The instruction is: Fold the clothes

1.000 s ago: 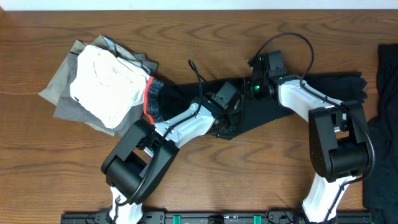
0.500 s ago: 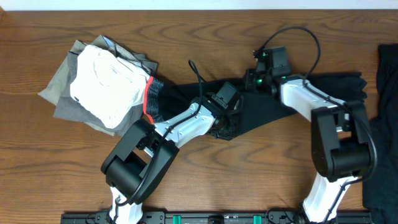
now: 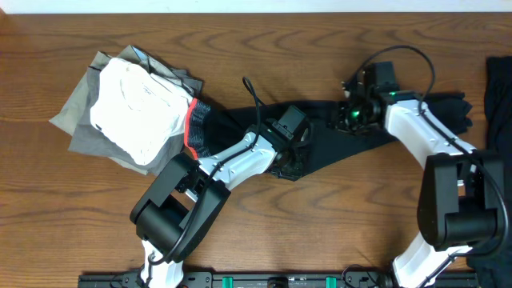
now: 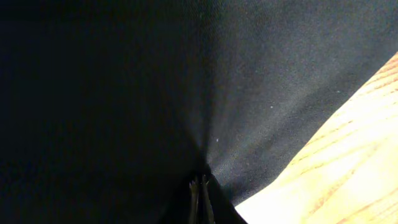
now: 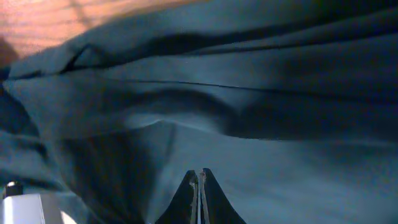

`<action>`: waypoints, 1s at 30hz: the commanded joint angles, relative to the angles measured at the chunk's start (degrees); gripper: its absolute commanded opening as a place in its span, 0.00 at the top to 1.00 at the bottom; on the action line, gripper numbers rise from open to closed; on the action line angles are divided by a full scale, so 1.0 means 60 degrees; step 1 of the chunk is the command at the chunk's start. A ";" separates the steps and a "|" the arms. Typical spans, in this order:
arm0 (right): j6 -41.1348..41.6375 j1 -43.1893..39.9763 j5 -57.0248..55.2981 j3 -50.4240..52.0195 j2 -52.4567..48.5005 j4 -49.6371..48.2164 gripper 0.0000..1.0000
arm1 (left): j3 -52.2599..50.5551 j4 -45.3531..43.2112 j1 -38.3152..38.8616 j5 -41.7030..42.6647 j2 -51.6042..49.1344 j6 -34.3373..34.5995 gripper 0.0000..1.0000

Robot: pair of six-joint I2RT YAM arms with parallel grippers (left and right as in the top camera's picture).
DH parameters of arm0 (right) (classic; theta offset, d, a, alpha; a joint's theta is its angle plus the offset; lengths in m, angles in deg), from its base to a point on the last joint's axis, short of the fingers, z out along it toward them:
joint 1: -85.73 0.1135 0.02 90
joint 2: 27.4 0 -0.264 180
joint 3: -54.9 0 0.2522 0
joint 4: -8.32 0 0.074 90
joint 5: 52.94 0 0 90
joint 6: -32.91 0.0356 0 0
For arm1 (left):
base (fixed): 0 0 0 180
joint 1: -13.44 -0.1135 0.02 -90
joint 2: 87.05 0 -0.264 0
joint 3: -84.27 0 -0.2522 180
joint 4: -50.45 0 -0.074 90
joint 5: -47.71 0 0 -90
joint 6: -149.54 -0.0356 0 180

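Observation:
The black leggings (image 3: 330, 149) lie stretched across the middle of the table, with the coral-red waistband edge (image 3: 190, 125) at the left. My left gripper (image 3: 293, 158) is pressed into the fabric near its front edge. In the left wrist view its jaws (image 4: 201, 182) are shut, and the black cloth (image 4: 186, 93) creases toward the tips. My right gripper (image 3: 347, 122) is over the leg part further right. Its jaws (image 5: 200, 175) are closed together against the dark fabric (image 5: 249, 112), with no fold visibly between them.
A white garment (image 3: 132, 104) lies on grey pieces (image 3: 78, 122) at the far left, touching the waistband. Another black piece (image 3: 498, 152) hangs at the right edge. Bare wood (image 4: 348, 168) shows beside the leggings' front edge.
My right gripper has slid right and slightly toward the front along the leggings. The left arm and the pile at the left have not moved.

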 commanded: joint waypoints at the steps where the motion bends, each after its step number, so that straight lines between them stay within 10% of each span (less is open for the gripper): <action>1: -0.0193 0.0452 -0.0080 0.0124 -0.0321 -0.0299 0.96 | -0.0062 0.0204 0.0033 -0.0339 -0.0149 -0.0018 0.93; 30: 0.1104 0.0029 -0.1559 -0.0004 -0.1792 -0.4951 0.94 | -0.0062 0.0423 0.0033 -0.0339 -0.0149 -0.0025 0.93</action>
